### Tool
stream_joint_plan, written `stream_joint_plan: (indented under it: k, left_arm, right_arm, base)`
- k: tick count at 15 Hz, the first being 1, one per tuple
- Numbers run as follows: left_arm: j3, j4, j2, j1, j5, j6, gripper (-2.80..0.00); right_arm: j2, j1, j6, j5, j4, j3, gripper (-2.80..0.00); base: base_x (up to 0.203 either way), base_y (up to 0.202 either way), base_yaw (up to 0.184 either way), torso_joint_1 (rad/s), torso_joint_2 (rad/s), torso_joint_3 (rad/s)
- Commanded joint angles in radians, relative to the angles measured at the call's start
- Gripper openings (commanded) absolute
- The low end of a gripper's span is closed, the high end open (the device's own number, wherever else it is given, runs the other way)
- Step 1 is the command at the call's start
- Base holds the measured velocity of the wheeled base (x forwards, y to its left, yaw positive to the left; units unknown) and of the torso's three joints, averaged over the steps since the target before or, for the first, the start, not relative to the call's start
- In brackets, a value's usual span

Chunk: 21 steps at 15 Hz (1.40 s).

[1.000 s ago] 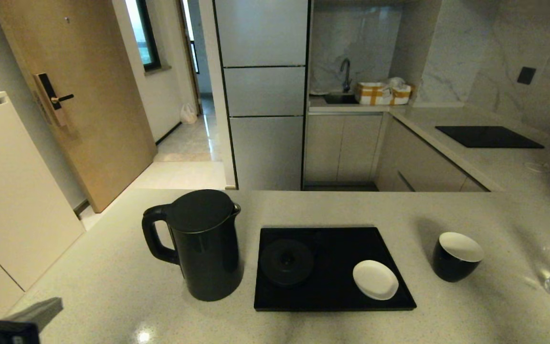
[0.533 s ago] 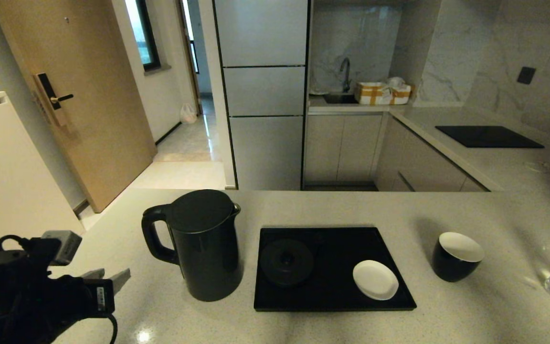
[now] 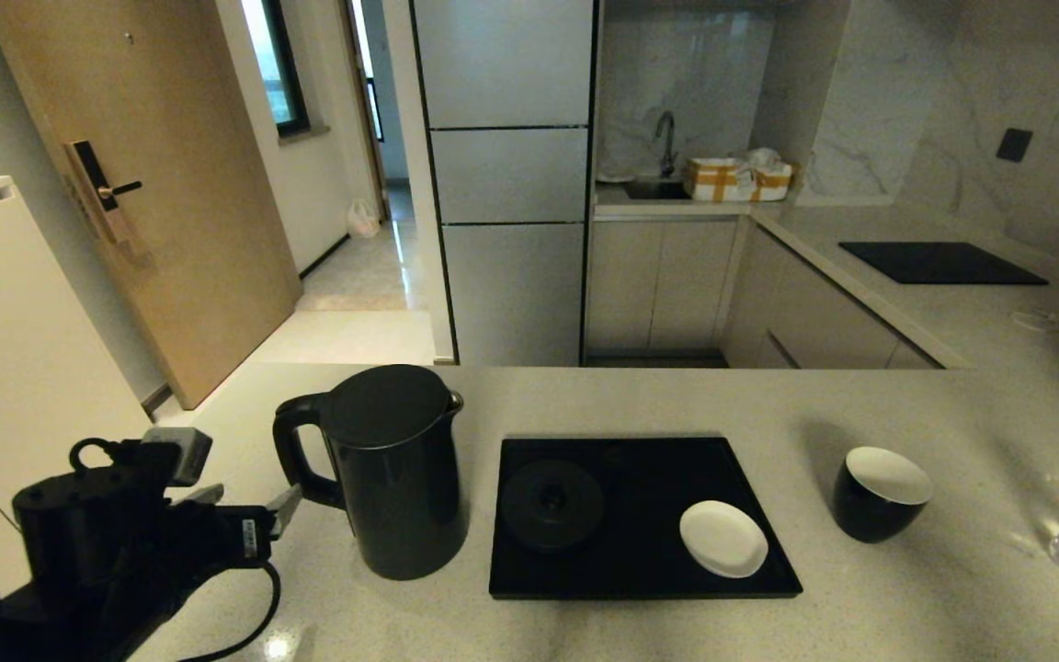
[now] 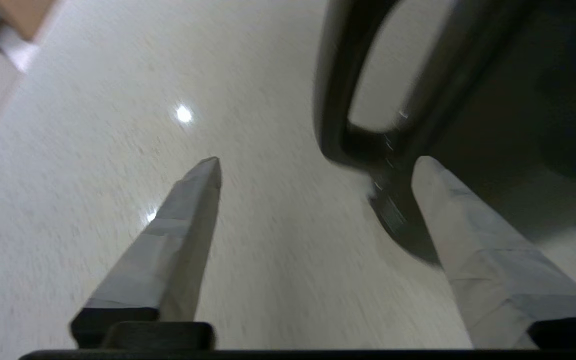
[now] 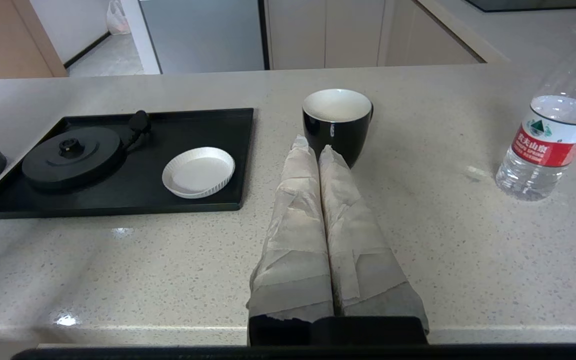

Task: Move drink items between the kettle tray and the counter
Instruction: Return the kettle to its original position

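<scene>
Facing the kettle [image 3: 398, 473] from its handle side, the left gripper [image 3: 249, 510] hovers low over the counter [image 3: 585, 625] with its fingers spread wide and nothing between them. The kettle stands upright on the counter, just beside the left edge of the tray [image 3: 640, 581] and not on the round base [image 3: 552, 504].

Key relation: the handle [image 3: 295, 460] projects from the kettle toward the robot's left, directly toward the left gripper. The handle's long axis runs vertically. In the left wrist view, the handle [image 4: 340, 100] lies ahead of the fingertips and nearer to one finger [image 4: 455, 215] than to the other [image 4: 188, 215]; the handle is not yet between them.

Judgement: the left arm is by far the nearer arm for this grasp. The coming move probably calls for a short advance with a sideways correction, so that the open fingers straddle the vertical grip bar before closing.

The right gripper [image 5: 313, 147] is held at the counter's near edge, fingers pressed together and empty, pointing at the cup [image 5: 338, 122]. The cup stands on the counter to the right of the tray; the bottle [image 5: 550, 120] stands farther right.
</scene>
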<state>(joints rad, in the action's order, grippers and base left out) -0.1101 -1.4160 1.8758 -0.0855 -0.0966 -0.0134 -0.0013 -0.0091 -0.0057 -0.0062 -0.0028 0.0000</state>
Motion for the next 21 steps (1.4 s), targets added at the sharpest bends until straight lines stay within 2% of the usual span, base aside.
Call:
stream_joint_plan:
  k: [1, 8, 17, 21]
  left_arm:
    - [-0.038, -0.098, 0.16, -0.023, -0.065, -0.024, 0.0]
    - [-0.201, -0.114, 0.242, -0.048, -0.119, -0.068, 0.0]
    - [-0.244, -0.114, 0.303, -0.048, -0.127, -0.072, 0.0]
    - [-0.313, -0.114, 0.333, -0.046, -0.141, -0.085, 0.0]
  right_arm:
    - [0.0, 0.0, 0.0, 0.0, 0.0, 0.0, -2.8]
    - [0.0, 0.0, 0.0, 0.0, 0.0, 0.0, -2.8]
    - [0.0, 0.0, 0.0, 0.0, 0.0, 0.0, -2.8]
    - [0.0, 0.0, 0.0, 0.0, 0.0, 0.0, -2.8]
  base:
    - [0.0, 0.0, 0.0, 0.0, 0.0, 0.0]
    - [0.0, 0.0, 0.0, 0.0, 0.0, 0.0]
    - [0.0, 0.0, 0.0, 0.0, 0.0, 0.0]
    - [0.0, 0.0, 0.0, 0.0, 0.0, 0.0]
